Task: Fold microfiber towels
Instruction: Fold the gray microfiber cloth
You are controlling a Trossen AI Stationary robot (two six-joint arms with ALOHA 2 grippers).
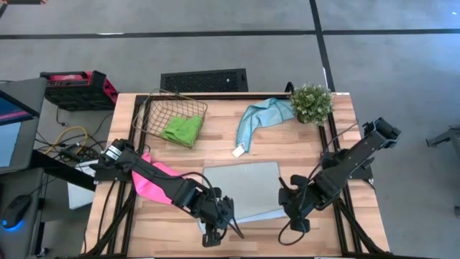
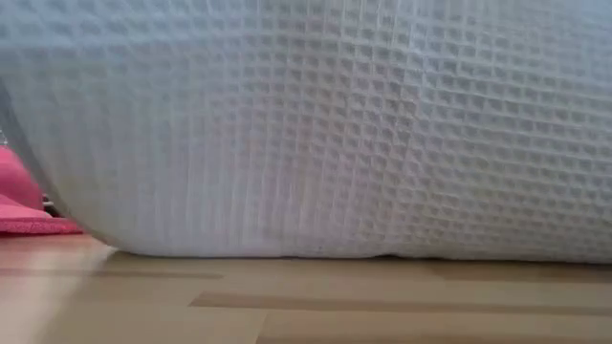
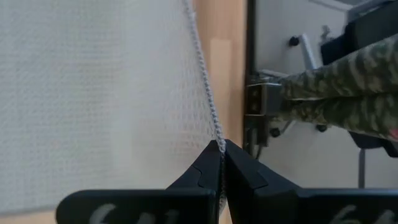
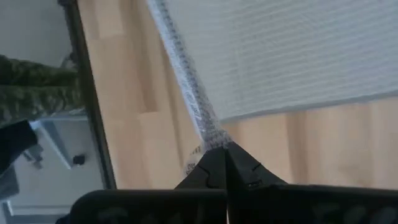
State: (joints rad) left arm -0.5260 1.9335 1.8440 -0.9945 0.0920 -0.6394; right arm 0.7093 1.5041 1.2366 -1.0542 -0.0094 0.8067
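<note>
1. Looking straight down, the high view shows the pale grey towel (image 1: 241,188) held up over the wooden table (image 1: 338,129) near its front edge. The left gripper (image 1: 215,229) sits at the towel's front-left corner and the right gripper (image 1: 293,210) at its front-right corner. Under the left arm lies the hot pink towel (image 1: 152,181). The bright green towel (image 1: 182,129) sits in a wire basket (image 1: 152,109) at the back left; the light teal-blue towel (image 1: 260,115) lies at the back, touching a small potted plant (image 1: 311,103).
2. Low view: the grey waffle-weave cloth (image 2: 316,124) fills nearly the whole picture, hanging down to the tabletop (image 2: 287,301); a sliver of pink cloth (image 2: 24,205) shows at the left.
3. Left wrist view: the jaws are pressed together on the grey towel's hem (image 3: 208,106), no gap between them. Camouflage-patterned trouser legs of a person show beyond the table edge.
4. Right wrist view: the jaws are likewise fully closed, pinching the towel's edge (image 4: 193,93) at its corner.
</note>
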